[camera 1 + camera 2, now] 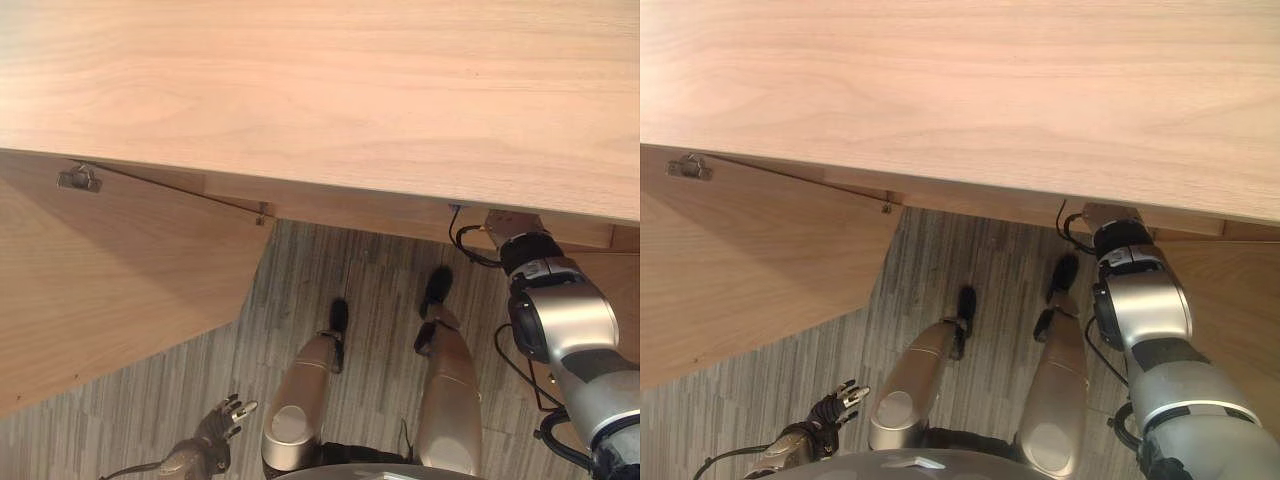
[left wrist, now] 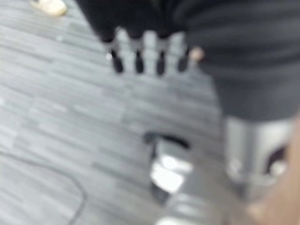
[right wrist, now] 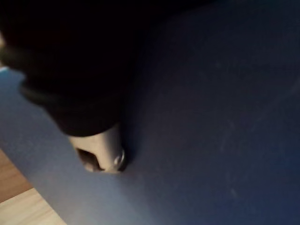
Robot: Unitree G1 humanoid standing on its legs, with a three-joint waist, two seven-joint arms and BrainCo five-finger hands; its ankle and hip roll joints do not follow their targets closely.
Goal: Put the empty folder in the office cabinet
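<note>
Light wooden cabinet top [image 1: 330, 90] is blocking the right hand [image 3: 101, 154], which is pressing against the dark blue flat folder [image 3: 211, 122] underneath; grip unclear. Open cabinet door [image 1: 110, 280] standing left. Left hand [image 1: 222, 425] hanging low over grey striped floor [image 1: 300, 270], fingers spread.

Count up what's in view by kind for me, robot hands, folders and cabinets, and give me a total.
Robot hands: 2, the left robot hand and the right robot hand
Blue folder: 1
Wooden cabinet: 1
Total: 4
</note>
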